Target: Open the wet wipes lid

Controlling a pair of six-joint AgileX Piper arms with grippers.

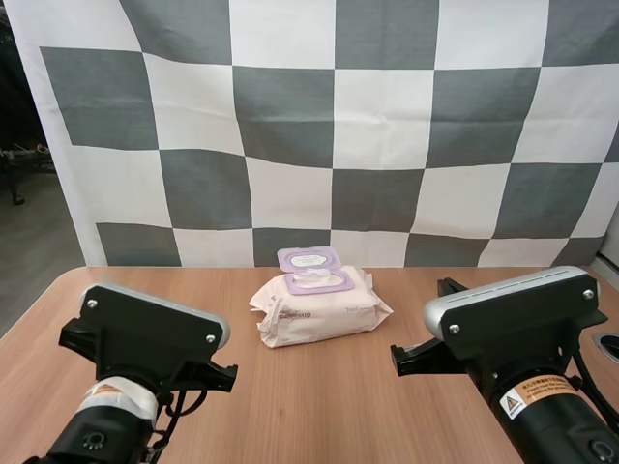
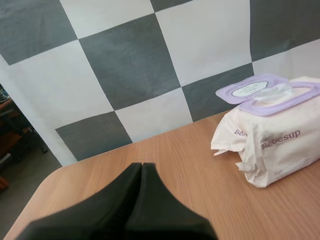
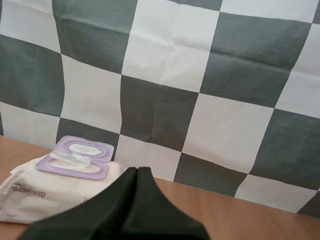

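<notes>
The left hand (image 2: 141, 165) and right hand (image 3: 136, 170) are both clenched on nothing, each well apart from the wet wipes pack (image 1: 319, 304), one to either side of it. The pack lies on the wooden surface (image 1: 338, 416) with its purple lid (image 1: 309, 258) flipped up and a wipe showing, so the task looks done. The pack's side reads "Bebesup".

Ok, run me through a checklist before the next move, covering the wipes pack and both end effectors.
1. Lid open: ok, it is flipped back behind the opening.
2. Wipe reachable: ok, it pokes up through the opening.
3. Wet wipes pack settled on the table: ok, lying flat.
4. Left end effector empty and apart from the pack: ok, fingers together.
5. Right end effector empty and apart from the pack: ok, fingers together.
</notes>
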